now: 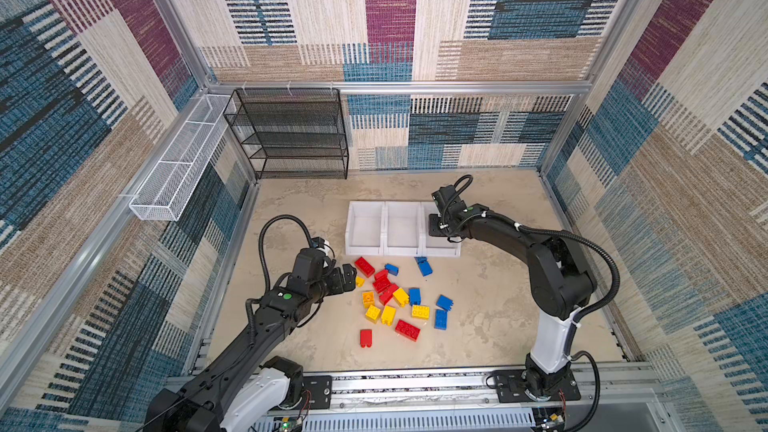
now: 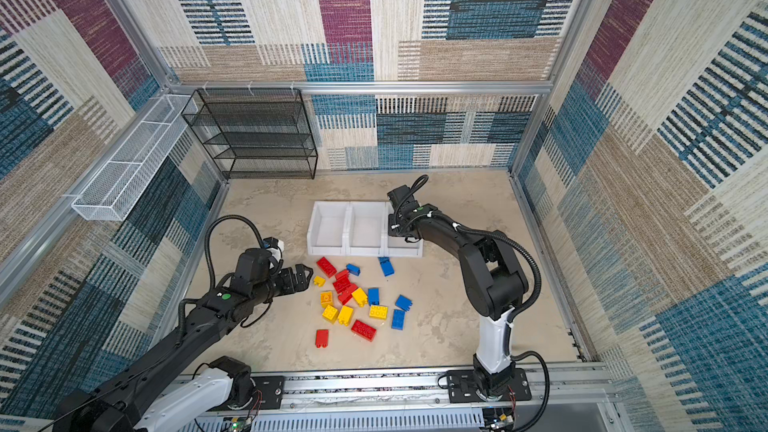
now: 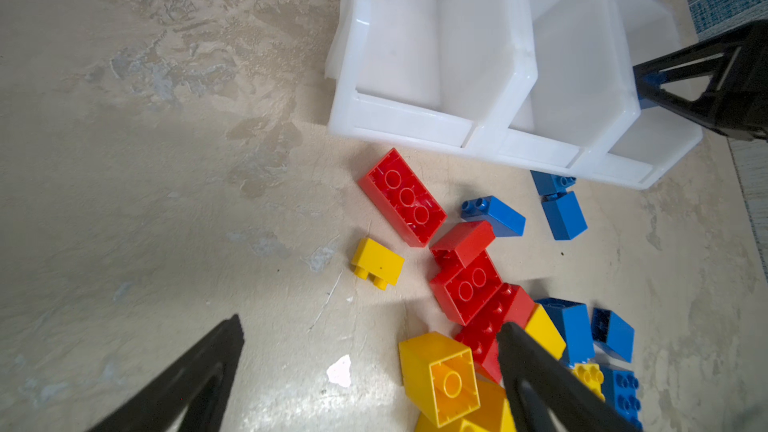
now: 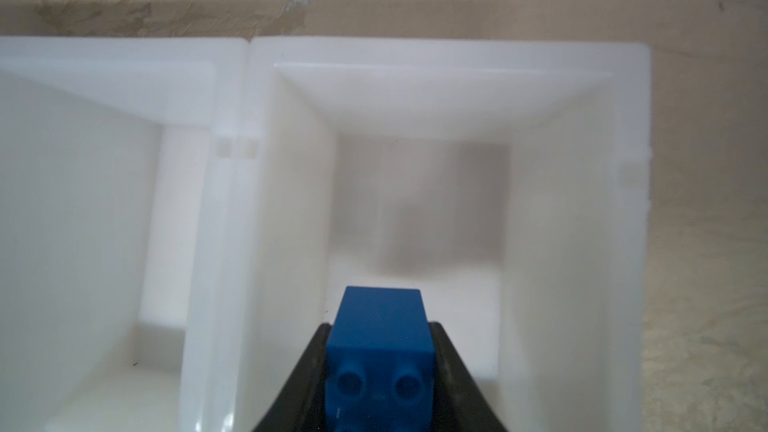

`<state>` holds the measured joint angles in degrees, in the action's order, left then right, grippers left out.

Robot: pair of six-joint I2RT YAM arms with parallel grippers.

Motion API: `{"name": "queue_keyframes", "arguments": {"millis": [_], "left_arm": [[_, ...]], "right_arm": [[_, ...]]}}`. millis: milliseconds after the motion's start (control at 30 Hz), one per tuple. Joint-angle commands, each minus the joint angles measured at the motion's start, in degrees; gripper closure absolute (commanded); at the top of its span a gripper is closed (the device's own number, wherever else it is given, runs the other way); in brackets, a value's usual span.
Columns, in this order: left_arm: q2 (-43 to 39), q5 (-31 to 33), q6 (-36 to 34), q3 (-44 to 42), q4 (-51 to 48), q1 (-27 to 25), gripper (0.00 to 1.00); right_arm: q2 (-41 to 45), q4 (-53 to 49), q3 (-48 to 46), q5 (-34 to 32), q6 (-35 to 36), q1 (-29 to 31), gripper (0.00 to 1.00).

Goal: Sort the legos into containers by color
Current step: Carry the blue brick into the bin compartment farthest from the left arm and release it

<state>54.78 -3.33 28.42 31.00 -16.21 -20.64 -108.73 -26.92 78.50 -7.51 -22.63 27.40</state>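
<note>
The legos (image 1: 395,301) lie as a loose pile of red, yellow and blue bricks in front of the containers (image 1: 348,224), three white bins joined in a row. My left gripper (image 1: 350,276) hovers open at the pile's left edge, near a small yellow brick (image 3: 377,261) and a red oblong brick (image 3: 401,197). Nothing is between its fingers (image 3: 536,371). My right gripper (image 4: 379,326) is above the rightmost bin (image 4: 457,56), shut on a blue lego (image 4: 380,351). That bin's floor looks bare, and so do the two other bins in both top views.
A black mesh shelf rack (image 1: 291,135) stands at the back left against the wall, with a long white wire basket (image 1: 178,168) mounted on the left wall. The arms' metal base rail (image 1: 415,384) runs along the front edge. Patterned walls close in the table.
</note>
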Motion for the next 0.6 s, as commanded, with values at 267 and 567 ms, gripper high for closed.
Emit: {"name": "queue_keyframes", "arguments": {"millis": [267,567], "left_arm": [[0.0,-0.7,1.2,-0.3,0.3,-0.1,0.02],[-0.6,-1.6,1.2,-0.4,-0.6,-0.6,0.04]], "right_arm": [[-0.1,0.2,1.0,-0.2,0.1,0.0,0.52],[2.6,-1.1,2.0,-1.1,0.0,0.0,0.49]]}}
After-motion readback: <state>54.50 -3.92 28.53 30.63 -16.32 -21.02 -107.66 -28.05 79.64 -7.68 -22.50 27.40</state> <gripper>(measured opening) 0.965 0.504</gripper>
